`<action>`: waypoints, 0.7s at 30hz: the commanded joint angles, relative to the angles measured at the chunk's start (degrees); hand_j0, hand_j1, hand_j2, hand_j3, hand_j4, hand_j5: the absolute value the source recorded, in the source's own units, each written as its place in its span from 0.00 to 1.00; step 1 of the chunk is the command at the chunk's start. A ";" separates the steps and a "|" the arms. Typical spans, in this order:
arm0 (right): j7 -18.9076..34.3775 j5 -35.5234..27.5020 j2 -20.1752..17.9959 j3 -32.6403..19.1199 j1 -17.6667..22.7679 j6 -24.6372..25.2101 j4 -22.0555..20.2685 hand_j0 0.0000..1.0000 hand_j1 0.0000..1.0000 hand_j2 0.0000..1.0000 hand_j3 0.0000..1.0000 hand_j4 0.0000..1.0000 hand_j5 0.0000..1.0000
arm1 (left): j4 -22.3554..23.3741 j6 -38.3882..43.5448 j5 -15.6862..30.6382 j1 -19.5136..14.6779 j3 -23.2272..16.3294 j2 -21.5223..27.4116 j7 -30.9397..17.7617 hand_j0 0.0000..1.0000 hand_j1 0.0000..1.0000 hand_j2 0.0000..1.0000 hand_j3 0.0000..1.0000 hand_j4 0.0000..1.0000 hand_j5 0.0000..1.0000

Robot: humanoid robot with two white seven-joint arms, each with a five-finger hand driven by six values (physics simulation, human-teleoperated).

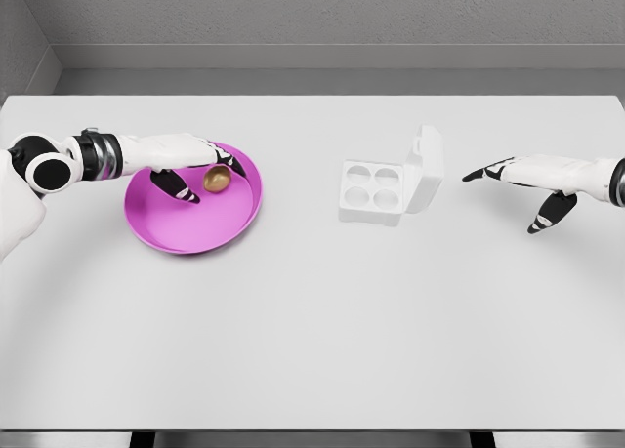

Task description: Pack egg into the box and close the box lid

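A brown egg (216, 181) is lying on its side inside a shallow round magenta plate (166, 235), right of the plate's middle, toward the left part of the table. A white box (372, 192) is sitting well to the right of the plate, near the table's middle, with its 4 round cups arranged 2 by 2 and all 4 showing empty. The box lid (426, 169) is standing open, hinged along the box's right side and leaning slightly outward to the right, its inner face turning toward the cups. Egg and box are resting well apart, separated by bare tabletop.
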 commanded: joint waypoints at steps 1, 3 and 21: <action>-0.02 -0.28 -0.06 -0.03 0.00 0.09 0.07 1.00 1.00 1.00 1.00 1.00 1.00 | -0.02 0.14 0.35 0.00 0.06 0.03 0.00 0.79 0.79 0.79 0.79 0.79 0.79; -0.02 -0.20 -0.06 -0.03 0.09 0.09 0.07 1.00 1.00 1.00 1.00 1.00 1.00 | 0.07 0.14 0.35 0.00 0.06 0.03 0.00 0.79 0.79 0.79 0.79 0.79 0.79; -0.02 -0.28 -0.06 -0.12 0.00 0.09 0.07 1.00 1.00 1.00 1.00 1.00 1.00 | -0.02 0.14 0.35 0.26 -0.03 0.29 -0.09 0.66 0.66 0.66 0.66 0.66 0.66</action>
